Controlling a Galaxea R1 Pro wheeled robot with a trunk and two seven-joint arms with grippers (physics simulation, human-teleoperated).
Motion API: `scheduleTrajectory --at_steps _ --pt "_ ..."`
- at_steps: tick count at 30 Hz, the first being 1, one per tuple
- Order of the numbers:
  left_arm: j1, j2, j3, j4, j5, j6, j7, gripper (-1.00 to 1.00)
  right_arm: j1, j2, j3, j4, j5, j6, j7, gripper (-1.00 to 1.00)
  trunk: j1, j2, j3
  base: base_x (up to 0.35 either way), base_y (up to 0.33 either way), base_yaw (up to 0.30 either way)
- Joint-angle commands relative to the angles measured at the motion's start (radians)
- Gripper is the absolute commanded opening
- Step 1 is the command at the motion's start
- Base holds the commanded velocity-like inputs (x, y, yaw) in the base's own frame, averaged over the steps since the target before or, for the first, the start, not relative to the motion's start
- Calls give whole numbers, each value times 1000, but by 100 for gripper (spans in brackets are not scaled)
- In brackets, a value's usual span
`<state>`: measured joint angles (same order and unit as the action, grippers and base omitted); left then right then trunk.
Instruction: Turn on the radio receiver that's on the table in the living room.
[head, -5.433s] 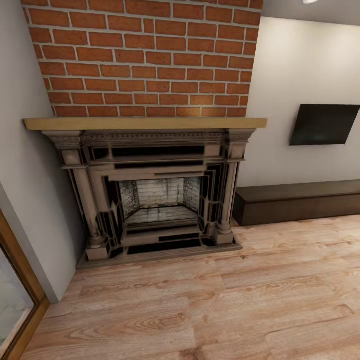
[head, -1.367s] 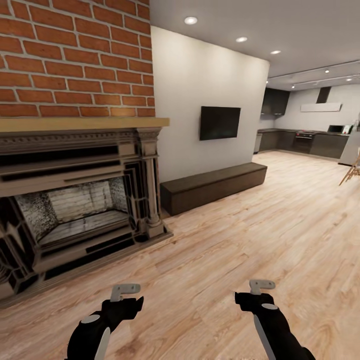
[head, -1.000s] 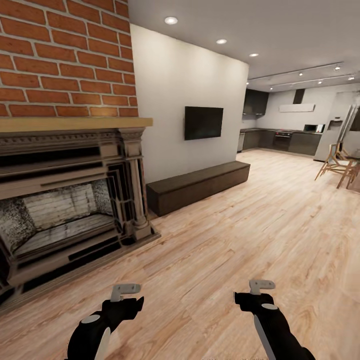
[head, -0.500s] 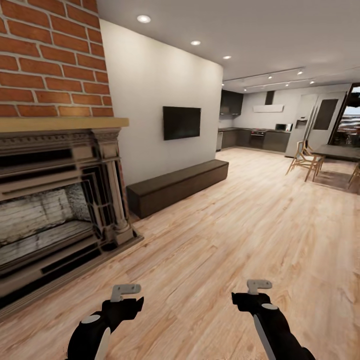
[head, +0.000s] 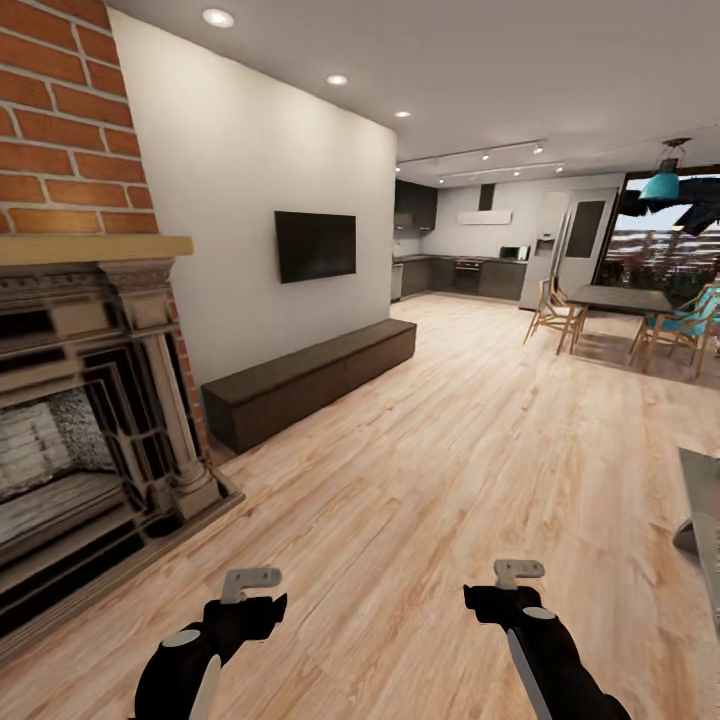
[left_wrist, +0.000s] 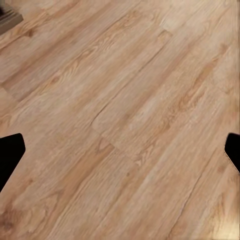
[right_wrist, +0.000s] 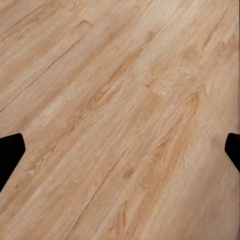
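Table, grey glossy top, corner only, at the right edge of the head view, standing on the wood floor; radio receiver out of sight.

Left gripper and right gripper hang low over bare planks, well apart from the table; in each wrist view the dark fingertips sit at opposite edges, spread wide, nothing between them. Brick fireplace with wooden mantel at the far left. Dark low bench along the white wall, black wall screen above it. Dining table with wooden chairs farther back on the right, teal pendant lamp above, dark kitchen units behind.
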<state>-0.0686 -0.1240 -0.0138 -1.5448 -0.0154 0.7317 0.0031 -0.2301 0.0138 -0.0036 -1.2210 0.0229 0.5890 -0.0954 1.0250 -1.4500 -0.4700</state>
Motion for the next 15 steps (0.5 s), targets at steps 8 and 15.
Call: scheduleTrajectory --at_steps 8,15 --pt "1 1 0 0 0 0 0 100 0 0 1 0 0 0 -1 100 0 0 0 331 0 -266" --pt "0 2 0 0 0 0 0 100 0 0 1 0 0 0 -1 100 0 0 0 331 13 -266"
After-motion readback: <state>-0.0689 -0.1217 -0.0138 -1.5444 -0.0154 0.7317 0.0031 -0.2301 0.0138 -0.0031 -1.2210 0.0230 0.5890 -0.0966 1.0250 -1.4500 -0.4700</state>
